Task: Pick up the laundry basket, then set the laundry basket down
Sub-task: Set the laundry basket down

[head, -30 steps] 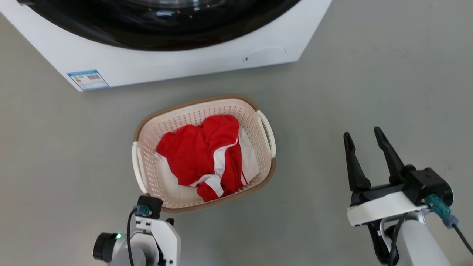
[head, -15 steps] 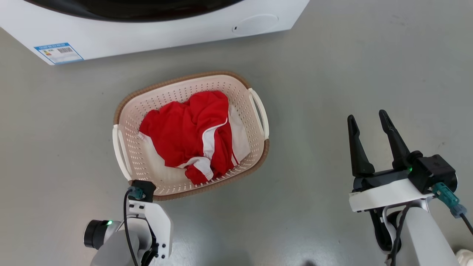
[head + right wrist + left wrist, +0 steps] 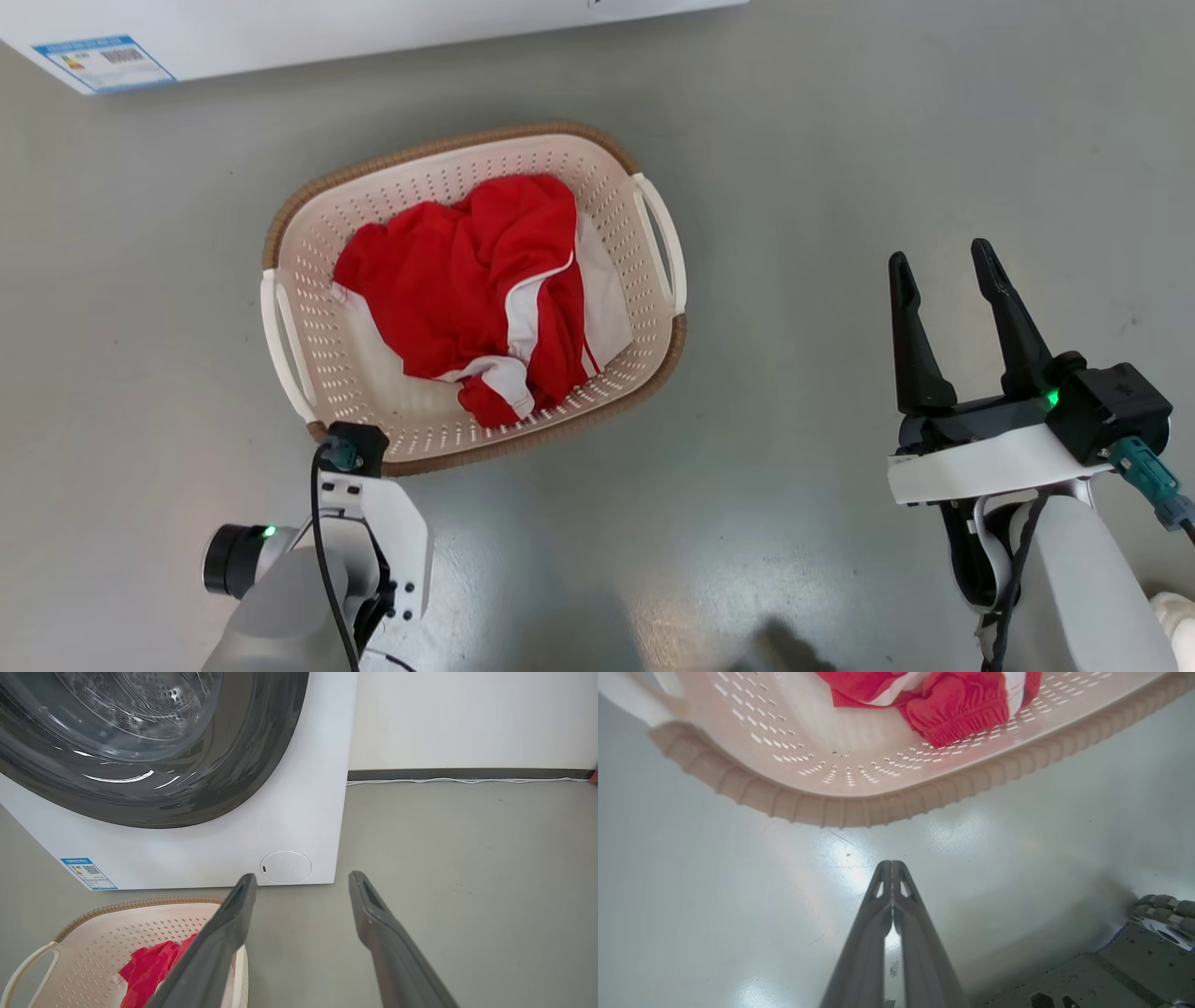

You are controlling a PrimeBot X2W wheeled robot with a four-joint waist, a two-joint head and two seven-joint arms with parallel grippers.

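The laundry basket (image 3: pixel 439 147), cream and perforated with a brown rim, stands on the grey floor holding a red and white garment (image 3: pixel 467 280). My left wrist (image 3: pixel 347 450) hangs by its near left corner. In the left wrist view my left gripper (image 3: pixel 892 865) is shut and empty, its tips pointing down at the floor just short of the basket's rim (image 3: pixel 840 812). Well to the basket's right, my right gripper (image 3: pixel 945 266) stands open with nothing between its fingers. The right wrist view has that gripper (image 3: pixel 302 879) above the floor, with the basket (image 3: pixel 93 942) at its lower left.
A white washing machine (image 3: pixel 280 33) stands just beyond the basket, its dark round door (image 3: pixel 140 742) facing me. A wall with a dark baseboard and a white cable (image 3: pixel 467 780) runs behind. Part of my base (image 3: pixel 1134 970) lies near the left gripper.
The head camera has tipped down and come closer, so the washing machine slid up the picture. The basket stays on the floor. Neither gripper has changed its opening.
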